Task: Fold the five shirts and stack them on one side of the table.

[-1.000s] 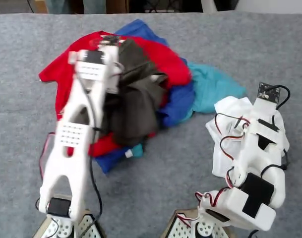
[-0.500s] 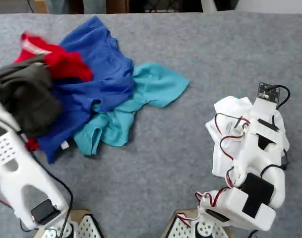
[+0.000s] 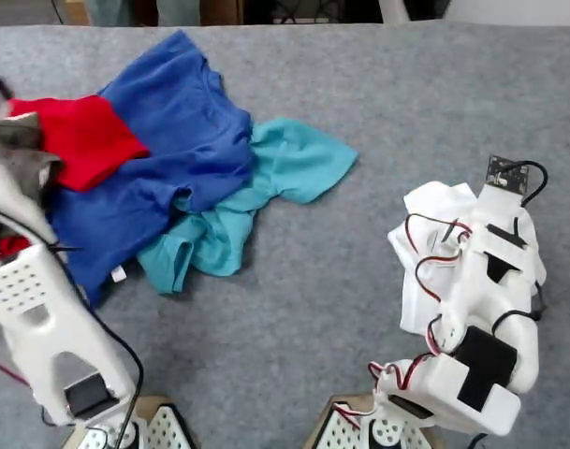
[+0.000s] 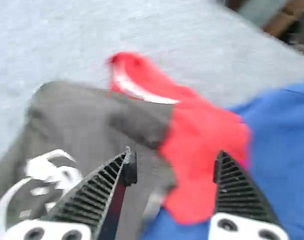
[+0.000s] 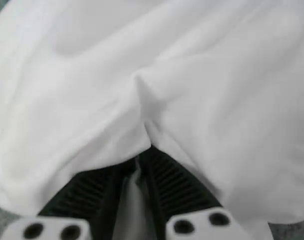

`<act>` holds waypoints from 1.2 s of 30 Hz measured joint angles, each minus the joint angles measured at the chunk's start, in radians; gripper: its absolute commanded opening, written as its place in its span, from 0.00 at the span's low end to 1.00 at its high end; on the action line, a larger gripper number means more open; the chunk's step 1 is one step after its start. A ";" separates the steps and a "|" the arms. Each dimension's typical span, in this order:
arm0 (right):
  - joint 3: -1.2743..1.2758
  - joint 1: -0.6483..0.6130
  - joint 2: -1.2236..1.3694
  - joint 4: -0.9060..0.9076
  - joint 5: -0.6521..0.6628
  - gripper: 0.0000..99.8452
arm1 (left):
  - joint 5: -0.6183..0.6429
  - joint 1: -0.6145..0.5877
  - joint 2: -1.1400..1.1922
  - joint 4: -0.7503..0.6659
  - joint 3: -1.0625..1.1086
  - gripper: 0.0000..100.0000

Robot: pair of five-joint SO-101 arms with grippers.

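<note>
My left gripper point(image 4: 174, 167) is open at the far left of the table, over a grey shirt point(image 4: 67, 130) with a white print and a red shirt point(image 4: 201, 145); its fingers hold nothing. In the high view, the grey shirt point(image 3: 18, 150) is bunched at the left edge, partly behind the left arm point(image 3: 32, 290). The red shirt point(image 3: 79, 140) lies on a spread blue shirt point(image 3: 172, 140). A teal shirt point(image 3: 256, 192) trails from the blue one toward the middle. My right gripper point(image 5: 137, 170) is shut on a white shirt point(image 5: 156, 85), which lies crumpled under the right arm point(image 3: 481, 281).
The table point(image 3: 359, 309) is covered in grey felt. Bare felt runs down the middle between the coloured shirts and the white shirt point(image 3: 430, 220), and along the far side. Both arm bases stand at the near edge.
My left arm swung from the pile to the table's left edge, dragging the grey and red shirts with it. The blue and teal shirts now lie uncovered. The right arm stayed still.
</note>
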 measured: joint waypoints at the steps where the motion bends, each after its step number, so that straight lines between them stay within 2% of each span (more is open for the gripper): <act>1: 0.000 0.000 0.000 0.000 0.000 0.01 | 0.003 0.041 -0.009 0.000 0.000 0.29; 6: 0.000 0.000 0.000 0.000 0.000 0.01 | 0.000 0.293 -0.029 0.000 0.121 0.29; 11: 0.000 0.000 0.003 0.000 0.000 0.01 | -0.104 0.571 -0.028 0.000 0.468 0.29; 14: 0.000 0.000 0.003 0.000 0.000 0.01 | -0.110 0.641 -0.026 -0.023 0.671 0.29; 20: 0.000 0.000 0.003 0.000 0.000 0.01 | -0.104 0.652 0.063 -0.164 0.913 0.28; 22: 0.000 0.000 0.003 0.000 0.000 0.01 | -0.069 0.641 0.087 -0.175 0.905 0.23; 24: 0.000 0.000 0.003 0.000 0.000 0.01 | -0.021 0.618 0.123 -0.180 0.896 0.13; 26: 0.000 0.000 0.003 0.000 0.000 0.01 | 0.003 0.586 0.152 -0.180 0.855 0.02; 28: 0.000 0.000 0.003 0.000 0.000 0.01 | 0.008 0.548 0.175 -0.176 0.804 0.05; 32: 0.000 0.000 0.003 0.000 0.000 0.01 | 0.014 0.462 0.187 -0.092 0.663 0.03; 36: 0.000 0.000 0.003 0.000 0.000 0.01 | 0.014 0.324 0.204 -0.008 0.460 0.03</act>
